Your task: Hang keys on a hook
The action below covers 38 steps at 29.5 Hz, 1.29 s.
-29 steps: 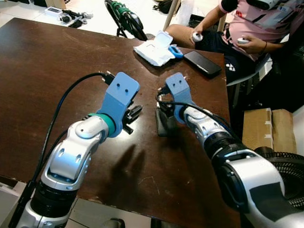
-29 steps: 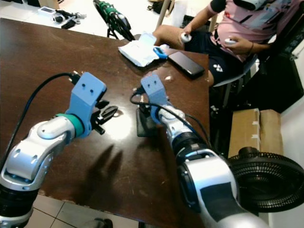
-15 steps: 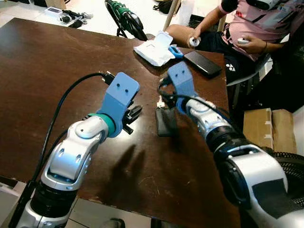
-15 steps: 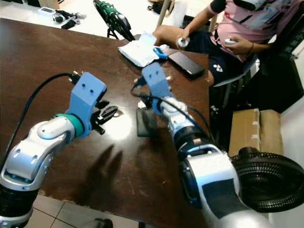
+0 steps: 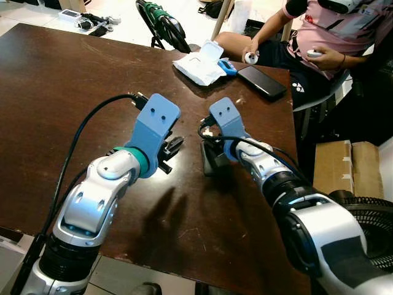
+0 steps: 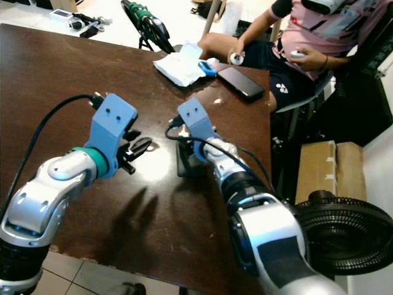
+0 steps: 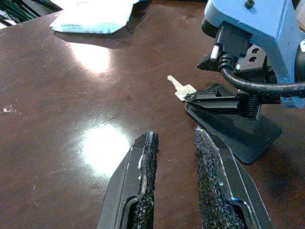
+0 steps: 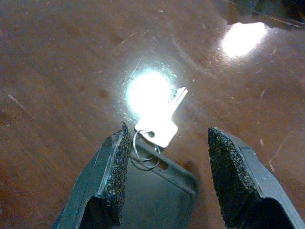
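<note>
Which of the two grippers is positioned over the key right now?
The right gripper: its open fingers straddle the silver key and ring on the dark fob. The left gripper hovers apart, over bare table.

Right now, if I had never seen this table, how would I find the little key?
Start at the big dark brown table and go to the black flat holder lying near its middle, between the two robot arms. The small silver key pokes out from its end on a thin ring, between the right gripper's open fingers. It is the shiny metal thing there.
</note>
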### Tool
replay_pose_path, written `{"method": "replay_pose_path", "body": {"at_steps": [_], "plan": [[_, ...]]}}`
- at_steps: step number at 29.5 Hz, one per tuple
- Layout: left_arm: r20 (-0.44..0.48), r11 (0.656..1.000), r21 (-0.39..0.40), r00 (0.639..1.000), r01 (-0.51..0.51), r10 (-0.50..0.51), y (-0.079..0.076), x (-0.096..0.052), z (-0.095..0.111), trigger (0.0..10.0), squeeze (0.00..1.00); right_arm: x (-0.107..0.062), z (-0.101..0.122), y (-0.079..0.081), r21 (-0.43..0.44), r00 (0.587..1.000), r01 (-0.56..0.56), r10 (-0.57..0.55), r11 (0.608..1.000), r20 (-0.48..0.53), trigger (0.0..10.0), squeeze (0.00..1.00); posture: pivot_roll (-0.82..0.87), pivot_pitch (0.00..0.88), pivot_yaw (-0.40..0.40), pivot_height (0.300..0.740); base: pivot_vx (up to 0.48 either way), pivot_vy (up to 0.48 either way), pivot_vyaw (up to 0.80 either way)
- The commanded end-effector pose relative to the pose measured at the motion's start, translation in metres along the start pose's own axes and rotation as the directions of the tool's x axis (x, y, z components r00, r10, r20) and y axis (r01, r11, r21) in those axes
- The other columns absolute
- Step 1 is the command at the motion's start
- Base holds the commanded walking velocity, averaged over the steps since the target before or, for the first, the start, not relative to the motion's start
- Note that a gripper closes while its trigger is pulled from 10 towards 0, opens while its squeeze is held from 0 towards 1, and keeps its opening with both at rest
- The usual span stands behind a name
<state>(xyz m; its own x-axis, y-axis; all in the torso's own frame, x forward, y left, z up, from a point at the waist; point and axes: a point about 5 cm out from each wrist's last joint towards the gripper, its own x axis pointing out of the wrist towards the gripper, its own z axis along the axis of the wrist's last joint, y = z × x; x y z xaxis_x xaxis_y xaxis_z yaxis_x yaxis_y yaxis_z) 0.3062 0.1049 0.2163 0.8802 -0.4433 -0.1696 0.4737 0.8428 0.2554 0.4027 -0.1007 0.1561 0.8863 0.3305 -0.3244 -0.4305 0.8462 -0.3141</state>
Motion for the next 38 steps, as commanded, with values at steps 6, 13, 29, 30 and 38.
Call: {"method": "replay_pose_path", "body": {"at_steps": [6, 13, 29, 30, 38], "plan": [[-0.016, 1.000, -0.006, 1.000, 0.010, -0.010, -0.002, -0.002, -0.004, 10.0, 0.00, 0.000, -0.010, 0.005, 0.004, 0.999, -0.028, 0.028, 1.000, -0.037, 10.0, 0.00, 0.12, 0.086, 0.038, 0.740, 0.000, 0.000, 0.00], [-0.016, 1.000, -0.007, 1.000, 0.011, -0.011, -0.002, -0.002, -0.003, 10.0, 0.00, -0.001, -0.020, 0.005, 0.007, 0.996, -0.005, 0.005, 1.000, -0.091, 10.0, 0.00, 0.12, 0.095, 0.039, 0.740, 0.000, 0.000, 0.00], [-0.013, 1.000, -0.008, 1.000, 0.009, -0.009, -0.002, -0.001, -0.001, 10.0, 0.00, -0.003, -0.036, 0.005, 0.075, 0.982, 0.032, -0.017, 0.997, -0.187, 0.0, 0.00, 0.12, 0.107, 0.030, 0.740, 0.000, 0.000, 0.00], [-0.013, 1.000, -0.008, 1.000, 0.009, -0.009, -0.002, -0.001, -0.001, 10.0, 0.00, -0.003, -0.036, 0.005, 0.080, 0.982, 0.036, -0.020, 0.996, -0.189, 0.0, 0.00, 0.12, 0.107, 0.030, 0.740, 0.000, 0.000, 0.00], [-0.011, 1.000, -0.008, 1.000, 0.010, -0.010, -0.001, -0.001, -0.001, 10.0, 0.00, -0.004, -0.037, 0.002, 0.107, 0.980, 0.063, -0.042, 0.992, -0.194, 0.0, 0.00, 0.11, 0.109, 0.030, 0.740, 0.000, 0.000, 0.00]]}}
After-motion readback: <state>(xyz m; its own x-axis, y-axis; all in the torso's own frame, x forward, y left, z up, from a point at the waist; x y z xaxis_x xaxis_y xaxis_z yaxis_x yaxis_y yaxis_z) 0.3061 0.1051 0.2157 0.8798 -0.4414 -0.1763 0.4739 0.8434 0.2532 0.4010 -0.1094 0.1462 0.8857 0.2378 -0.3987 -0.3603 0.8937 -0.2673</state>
